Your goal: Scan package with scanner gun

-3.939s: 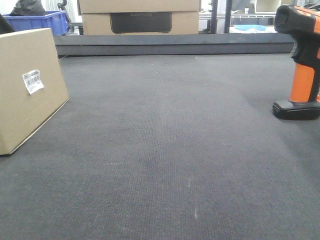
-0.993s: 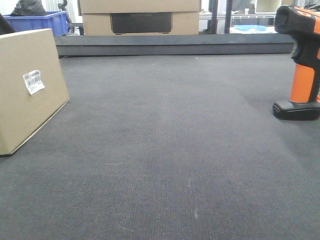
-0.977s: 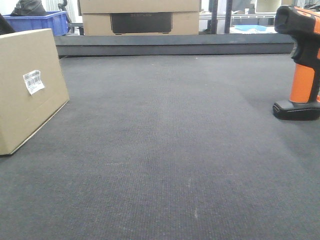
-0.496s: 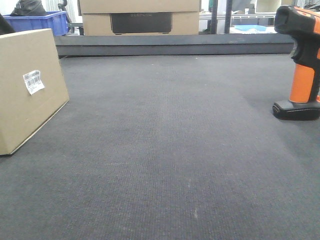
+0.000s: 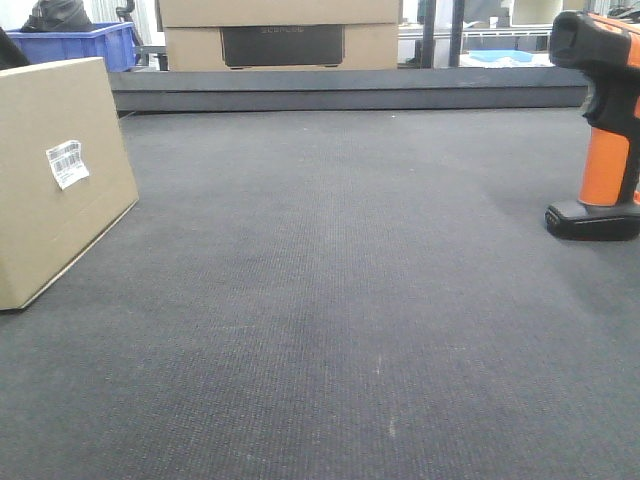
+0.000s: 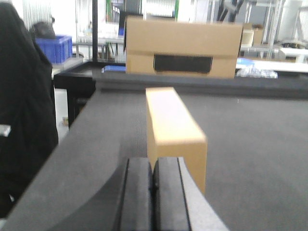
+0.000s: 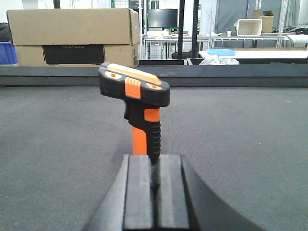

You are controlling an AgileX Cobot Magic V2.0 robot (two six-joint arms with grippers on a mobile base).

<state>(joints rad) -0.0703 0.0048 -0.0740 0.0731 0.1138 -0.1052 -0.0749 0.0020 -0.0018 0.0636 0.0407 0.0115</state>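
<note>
Exterior front-facing view: you are seeing the package [image 5: 50,180] standing on the dark tabletop [image 5: 330,300] at the left edge of the frame, its white barcode label [image 5: 66,163] facing the middle. The scanner gun [image 5: 600,130] is standing upright on its flat base at the far right, well apart from the package. A larger cardboard box [image 5: 280,35] is sitting at the top centre, a blue bin [image 5: 80,42] at the upper left.

Left wrist view: you are looking past the left gripper [image 6: 153,192], its jaws pressed together and holding nothing, with the package [image 6: 173,127] just beyond them at centre.

Right wrist view: the right gripper [image 7: 156,197] is showing its jaws together too, empty, at the bottom centre, with the scanner gun [image 7: 137,103] standing right behind.
</note>
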